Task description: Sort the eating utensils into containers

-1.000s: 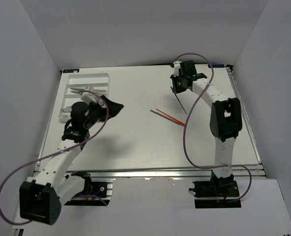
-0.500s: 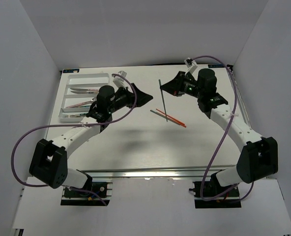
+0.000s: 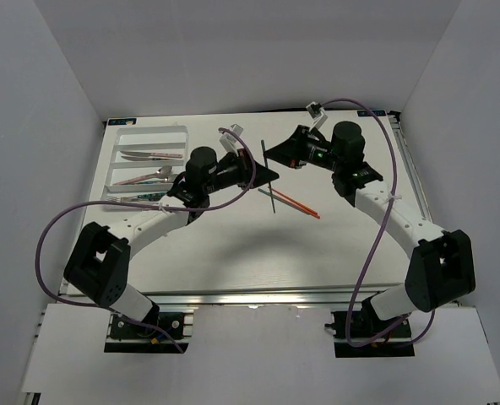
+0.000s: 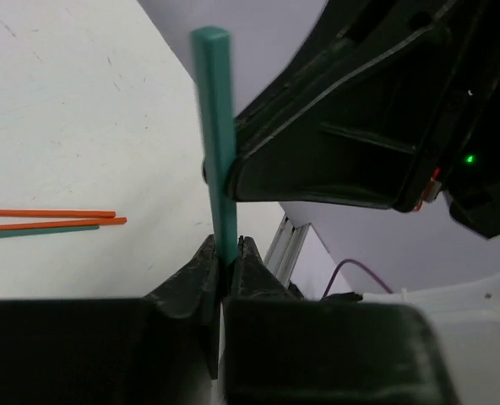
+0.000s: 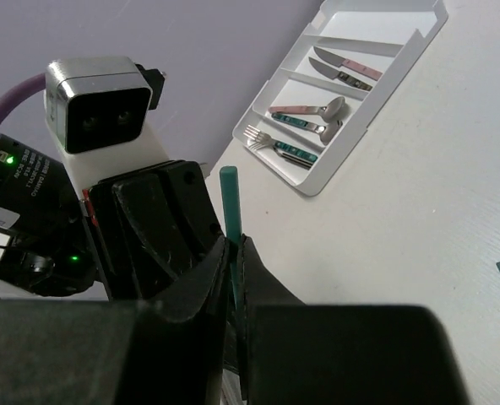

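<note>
both hands are meeting above the middle of the tabletop point(image 3: 233, 253), each pinching the same green chopstick point(image 4: 216, 126), which is standing nearly upright between them. the left hand point(image 4: 225, 257) is clamping the shaft, and the right hand point(image 5: 234, 253) is gripping just beside it. the stick is looking light, stiff and slick, so holding it near mid-shaft should be keeping it from swivelling. the red chopsticks point(image 3: 294, 202) are lying just right of it, and the cutlery tray point(image 5: 385, 21) is sitting far left.

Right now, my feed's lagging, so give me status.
Left end effector shut on green chopstick. Right end effector shut on it too. Three loose chopsticks on table. Nothing blocks tray.
</note>
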Action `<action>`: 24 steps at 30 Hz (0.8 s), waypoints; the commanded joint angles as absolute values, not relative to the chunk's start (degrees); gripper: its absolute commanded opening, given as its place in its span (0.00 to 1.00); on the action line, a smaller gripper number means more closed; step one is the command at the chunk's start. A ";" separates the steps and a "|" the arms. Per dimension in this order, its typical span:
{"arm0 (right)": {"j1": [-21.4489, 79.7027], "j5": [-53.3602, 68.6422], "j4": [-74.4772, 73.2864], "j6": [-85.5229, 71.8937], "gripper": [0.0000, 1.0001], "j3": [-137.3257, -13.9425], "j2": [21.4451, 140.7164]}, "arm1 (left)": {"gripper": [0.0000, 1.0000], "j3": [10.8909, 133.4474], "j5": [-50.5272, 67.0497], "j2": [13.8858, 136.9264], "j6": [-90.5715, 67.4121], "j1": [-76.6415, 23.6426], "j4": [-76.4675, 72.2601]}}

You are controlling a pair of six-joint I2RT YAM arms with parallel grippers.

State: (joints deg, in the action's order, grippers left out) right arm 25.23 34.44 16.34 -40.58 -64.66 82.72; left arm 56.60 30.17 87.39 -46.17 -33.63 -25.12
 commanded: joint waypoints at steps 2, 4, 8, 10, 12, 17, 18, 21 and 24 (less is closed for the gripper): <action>25.93 37.97 23.37 -42.63 0.00 -65.13 82.53 | 0.00 61.69 25.59 87.19 -43.60 -33.49 -20.32; 24.00 36.75 25.92 -44.20 0.68 -62.85 81.65 | 0.00 64.33 21.20 87.89 -41.84 -33.22 -15.14; 14.87 32.71 23.92 -47.11 0.89 -57.49 78.23 | 0.00 70.74 8.99 91.49 -42.62 -28.58 -2.05; 10.12 29.64 20.41 -45.53 0.89 -54.15 74.99 | 0.00 73.81 5.73 93.50 -48.49 -20.60 3.48; 8.35 28.57 18.21 -43.34 0.89 -52.92 72.70 | 0.00 75.31 6.06 97.46 -56.55 -10.53 5.70; 8.00 28.74 12.31 -36.74 0.89 -51.42 70.84 | 0.00 89.88 1.68 110.72 -68.10 2.70 12.38; 8.00 28.83 12.13 -36.30 0.89 -50.89 70.23 | 0.00 92.70 0.97 115.27 -70.29 4.64 13.96; 8.00 29.09 12.13 -35.60 0.89 -48.70 69.61 | 0.00 104.82 -4.65 123.53 -73.47 6.67 18.87; 8.00 31.02 12.04 -34.81 0.89 -47.55 69.87 | 0.00 115.99 -7.38 130.83 -76.27 8.17 23.37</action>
